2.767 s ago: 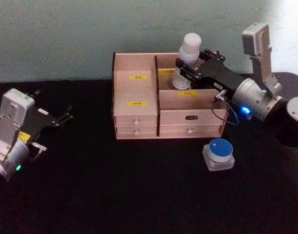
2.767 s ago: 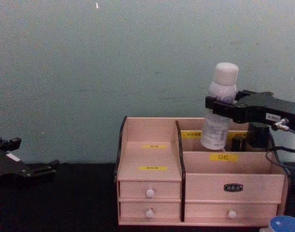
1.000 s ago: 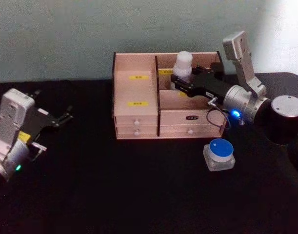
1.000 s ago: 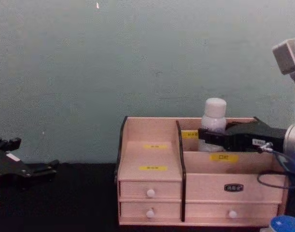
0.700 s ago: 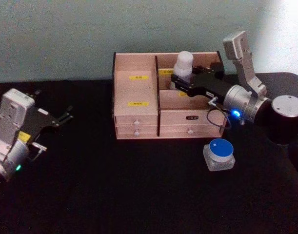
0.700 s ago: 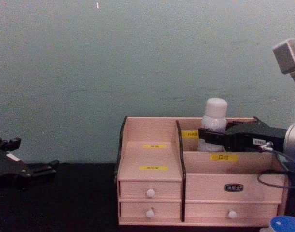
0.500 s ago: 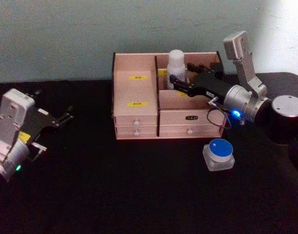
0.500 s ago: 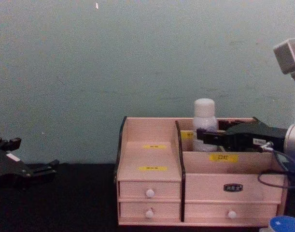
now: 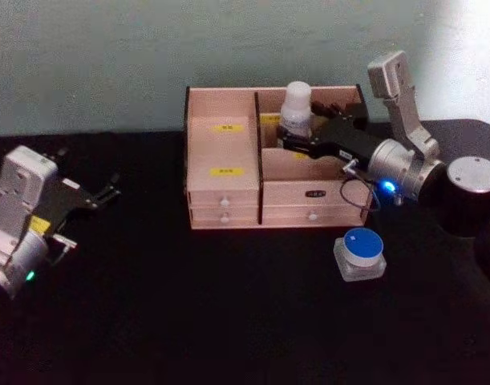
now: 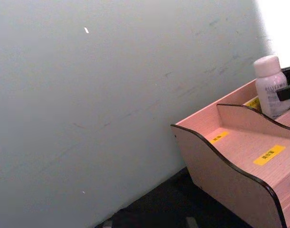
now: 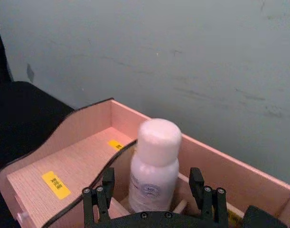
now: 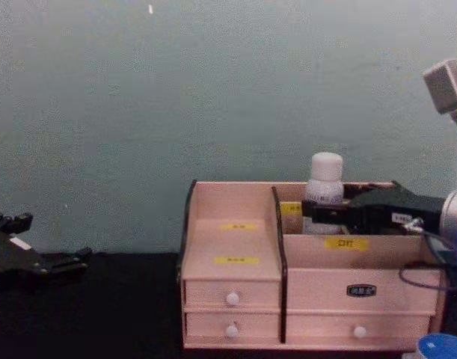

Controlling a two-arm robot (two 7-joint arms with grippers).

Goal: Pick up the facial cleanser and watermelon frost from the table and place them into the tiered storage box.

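The facial cleanser [image 9: 297, 103], a white bottle with a white cap, stands upright in the back right compartment of the tiered storage box [image 9: 222, 95]. My right gripper [image 9: 287, 139] reaches in from the right and is open, its fingers [image 11: 99, 194] flanking the bottle [image 11: 154, 171] with gaps on both sides. The watermelon frost [image 9: 361, 253], a small clear jar with a blue lid, sits on the black table in front of the box's right end. From the chest, the bottle's [image 12: 324, 178] top rises above the box [image 12: 228, 200]. My left gripper [image 9: 111, 187] rests open at the far left.
The box [image 10: 206, 156] stands against a pale green wall, with the bottle [image 10: 272, 88] showing behind its stepped left shelf. Black tabletop [image 9: 212, 305] lies open in front of it. The jar's blue lid [image 12: 441, 348] peeks in at the chest view's lower right corner.
The right gripper lowered the bottle into the back right compartment and opened off it. The bottle leaned right, then settled upright. The left arm stayed still.
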